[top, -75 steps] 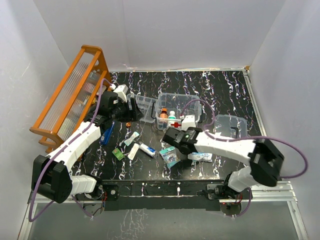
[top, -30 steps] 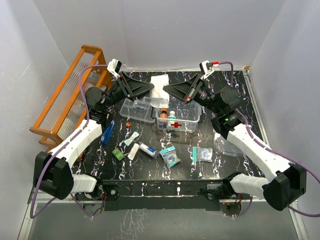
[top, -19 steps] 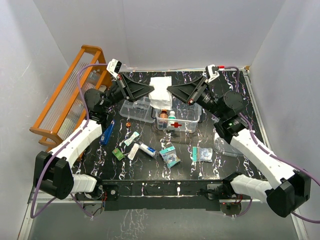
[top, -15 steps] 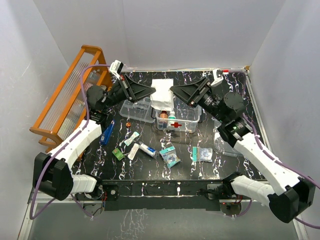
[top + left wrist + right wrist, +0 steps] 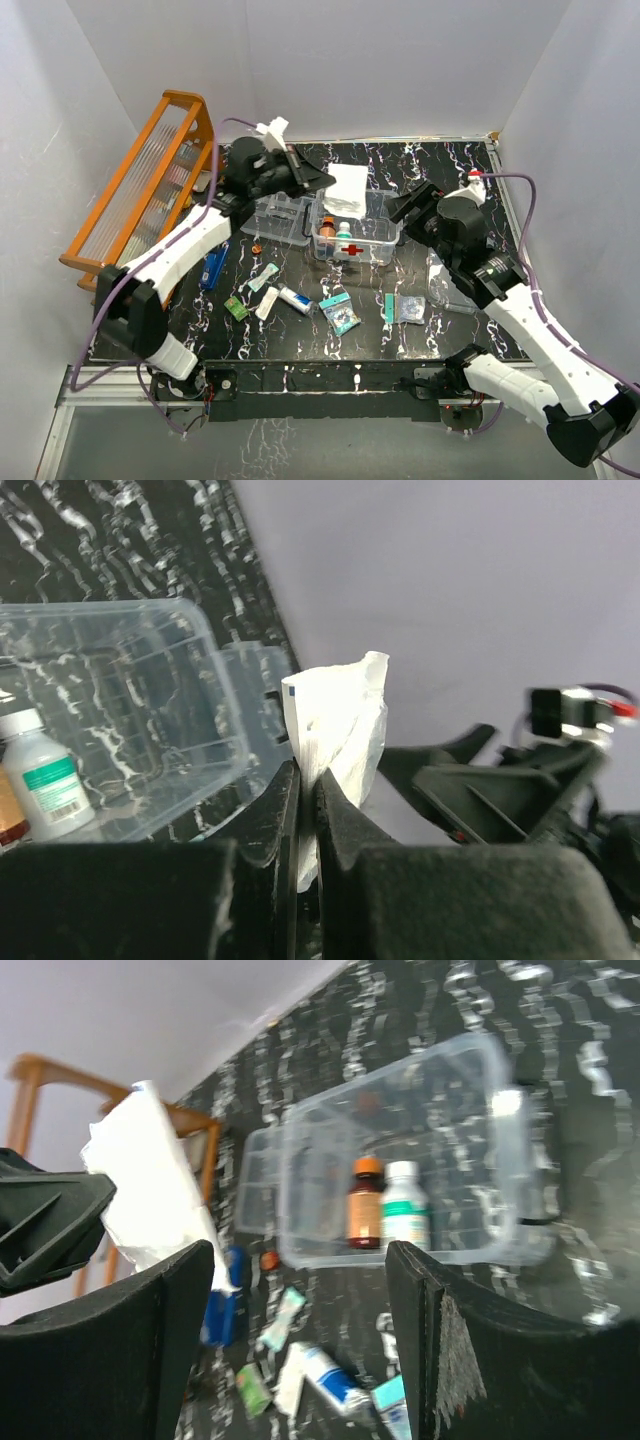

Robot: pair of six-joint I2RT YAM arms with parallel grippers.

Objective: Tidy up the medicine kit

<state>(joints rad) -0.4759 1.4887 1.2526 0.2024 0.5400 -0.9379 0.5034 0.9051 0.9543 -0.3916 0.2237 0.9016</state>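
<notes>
Nearest the arm bases, loose supplies lie scattered on the black marbled table [image 5: 470,165] — a green packet [image 5: 236,308], white tubes [image 5: 268,302], a teal carton [image 5: 340,313] and a clear sachet [image 5: 405,308]. Behind them the medicine kit [image 5: 362,238] stands mid-table, open, its red cross facing the arms. An amber bottle [image 5: 364,1201] and a white bottle [image 5: 404,1206] stand upright at its left end. Its lid [image 5: 447,292] lies on the table to the right, partly under the right arm. A shallow divided tray [image 5: 280,218] sits just left of the kit. The right gripper [image 5: 412,203] hangs at the kit's right end, fingers spread wide, holding nothing. The left gripper [image 5: 322,180] is raised above the tray — fingers clamped on a white packet [image 5: 346,190] that overlaps the kit's far-left corner in the overhead view. An orange wooden rack [image 5: 140,190] stands at the far left.
</notes>
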